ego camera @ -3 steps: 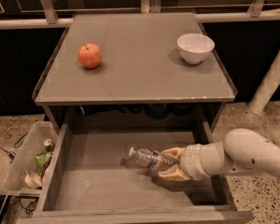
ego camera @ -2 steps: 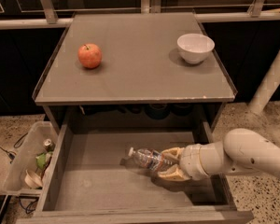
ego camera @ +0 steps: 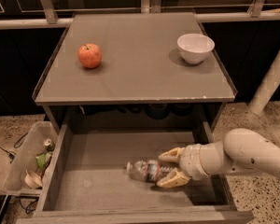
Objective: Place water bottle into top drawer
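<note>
White arm (ego camera: 252, 155), tan end effector (ego camera: 161, 171)

water bottle (ego camera: 144, 170): clear, red-blue-white label band
top drawer (ego camera: 107, 148): plain grey
gripper (ego camera: 161, 170): tan, on a white arm, inside the drawer at the bottle's right end
apple (ego camera: 90, 55): red-orange
bowl (ego camera: 195, 47): white
tabletop (ego camera: 140, 78): grey
plastic bin (ego camera: 25, 155): translucent whitish
floor (ego camera: 252, 120): speckled beige

Indoor test area, prob. office bldg: speckled floor (ego camera: 266, 120), glass railing (ego camera: 18, 23), grey table (ego camera: 140, 78). Gripper (ego camera: 161, 170) in top drawer (ego camera: 107, 192), open at water bottle (ego camera: 142, 170).
</note>
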Motion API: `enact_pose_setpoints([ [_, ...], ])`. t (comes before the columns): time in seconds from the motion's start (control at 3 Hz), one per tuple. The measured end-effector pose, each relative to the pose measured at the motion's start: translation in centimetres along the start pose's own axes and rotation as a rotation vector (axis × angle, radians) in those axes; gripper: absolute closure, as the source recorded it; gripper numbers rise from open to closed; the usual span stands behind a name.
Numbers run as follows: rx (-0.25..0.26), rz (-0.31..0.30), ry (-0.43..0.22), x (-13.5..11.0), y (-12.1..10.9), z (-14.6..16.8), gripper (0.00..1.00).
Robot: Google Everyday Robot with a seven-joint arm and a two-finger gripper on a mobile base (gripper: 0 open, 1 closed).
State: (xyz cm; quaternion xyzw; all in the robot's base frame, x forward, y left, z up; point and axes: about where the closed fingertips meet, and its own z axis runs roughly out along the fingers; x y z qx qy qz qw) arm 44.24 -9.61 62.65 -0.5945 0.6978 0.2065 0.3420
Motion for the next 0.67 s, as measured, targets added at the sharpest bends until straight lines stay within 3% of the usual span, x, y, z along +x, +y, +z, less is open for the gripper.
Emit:
enact_pose_setpoints([
  [0.33,0.000,0.000,0.000,0.00,0.00,0.00,0.00],
  [0.67,0.000,0.000,0.000,0.00,0.00,0.00,0.00],
])
